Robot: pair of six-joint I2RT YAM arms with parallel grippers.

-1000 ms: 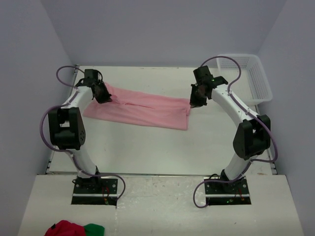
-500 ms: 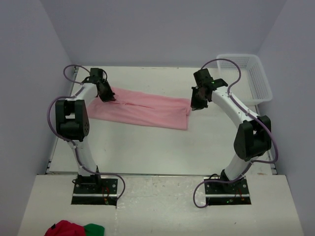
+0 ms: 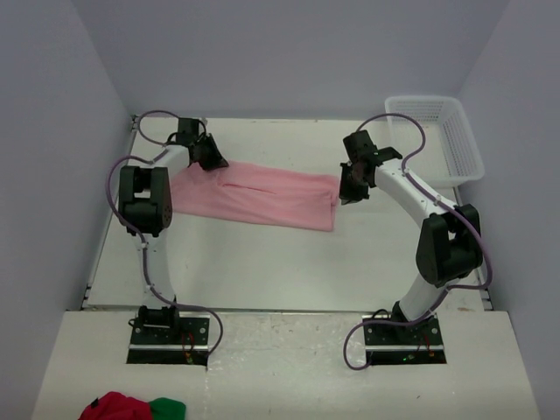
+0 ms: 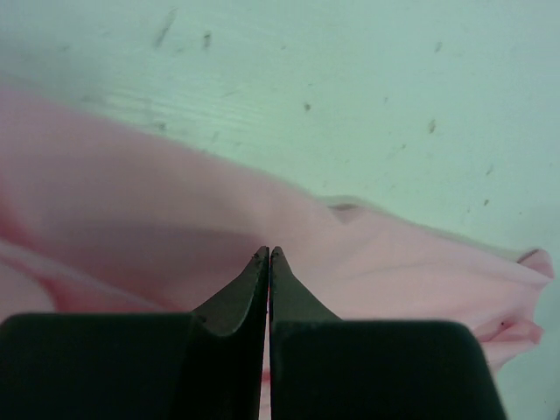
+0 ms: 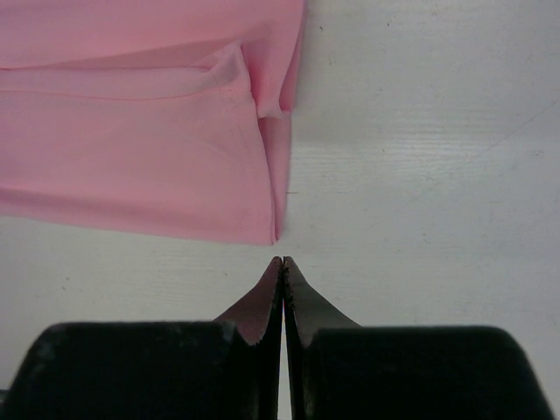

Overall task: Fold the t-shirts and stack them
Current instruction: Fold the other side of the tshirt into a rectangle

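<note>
One light pink t-shirt [image 3: 262,197] lies on the white table [image 3: 262,262] as a long strip folded lengthwise, running left to right. My left gripper [image 3: 213,160] is at the strip's far edge near its left end. In the left wrist view its jaws [image 4: 269,252] are shut, tips over the pink cloth [image 4: 131,219], with no fold showing between them. My right gripper [image 3: 346,191] is at the shirt's right end. In the right wrist view it [image 5: 282,260] is shut over bare table, just short of the shirt's [image 5: 131,131] near corner.
A white plastic basket [image 3: 437,131] stands at the back right corner of the table. A red and green cloth bundle [image 3: 131,407] lies on the near shelf, bottom left. Walls close in the table on three sides.
My left gripper has swung to the right along the shirt's far edge, staying shut. The right gripper has barely moved.
</note>
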